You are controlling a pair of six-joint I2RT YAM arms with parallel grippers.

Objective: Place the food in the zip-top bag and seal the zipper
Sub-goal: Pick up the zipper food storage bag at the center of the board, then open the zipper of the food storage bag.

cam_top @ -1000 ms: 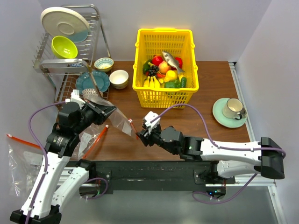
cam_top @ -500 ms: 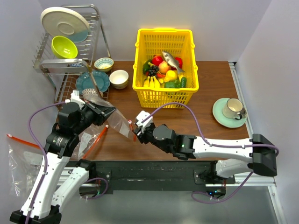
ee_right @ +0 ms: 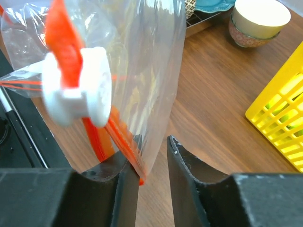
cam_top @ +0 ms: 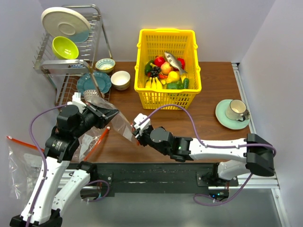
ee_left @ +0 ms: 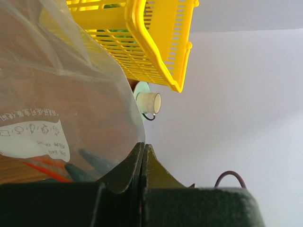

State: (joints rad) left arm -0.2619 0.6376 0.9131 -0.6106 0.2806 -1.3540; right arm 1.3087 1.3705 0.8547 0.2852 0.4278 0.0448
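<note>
Clear zip-top bag [cam_top: 122,124] pinched in left end effector [ee_left: 143,156] — right end effector [ee_right: 152,142] half-open astride its zipper [ee_right: 100,142].

Wooden table [cam_top: 215,82]: basket [cam_top: 165,98], bowls [cam_top: 120,79], saucer [cam_top: 221,116]

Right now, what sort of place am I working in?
Probably a staged kitchen corner: a dish rack holding bowls, a cup on a saucer, a yellow basket of toy food.
</note>
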